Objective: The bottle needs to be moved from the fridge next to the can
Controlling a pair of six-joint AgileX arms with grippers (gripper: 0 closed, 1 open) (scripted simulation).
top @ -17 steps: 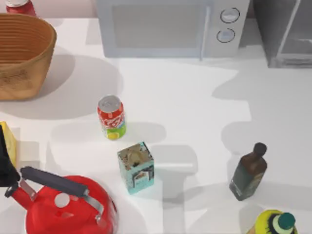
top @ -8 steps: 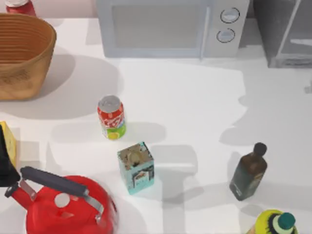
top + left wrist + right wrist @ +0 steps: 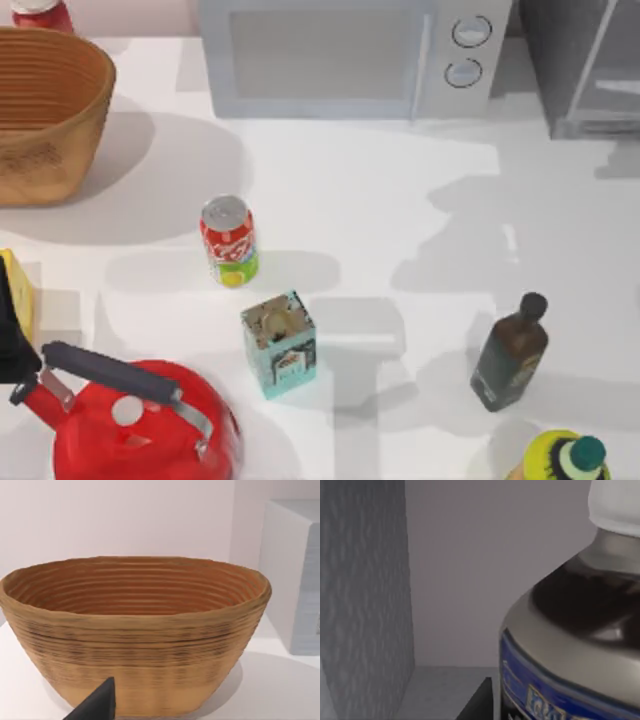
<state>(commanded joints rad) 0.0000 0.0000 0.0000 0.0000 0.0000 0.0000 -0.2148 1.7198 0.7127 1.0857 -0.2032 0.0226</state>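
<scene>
Bottle (image 3: 570, 630) close beside fridge (image 3: 365, 605) inner wall.

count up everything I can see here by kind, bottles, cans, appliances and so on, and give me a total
Bottles: 3, white-capped bottle, dark bottle, yellow bottle
Cans: 2, red can, second red can
Appliances: 2, microwave, fridge
Basket: 1
Kettle: 1
Carton: 1
Total: 10

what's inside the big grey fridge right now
The right wrist view shows the tall plastic bottle, white-capped with a blue label, inside the grey fridge. Its lower half and base are out of view.
</scene>
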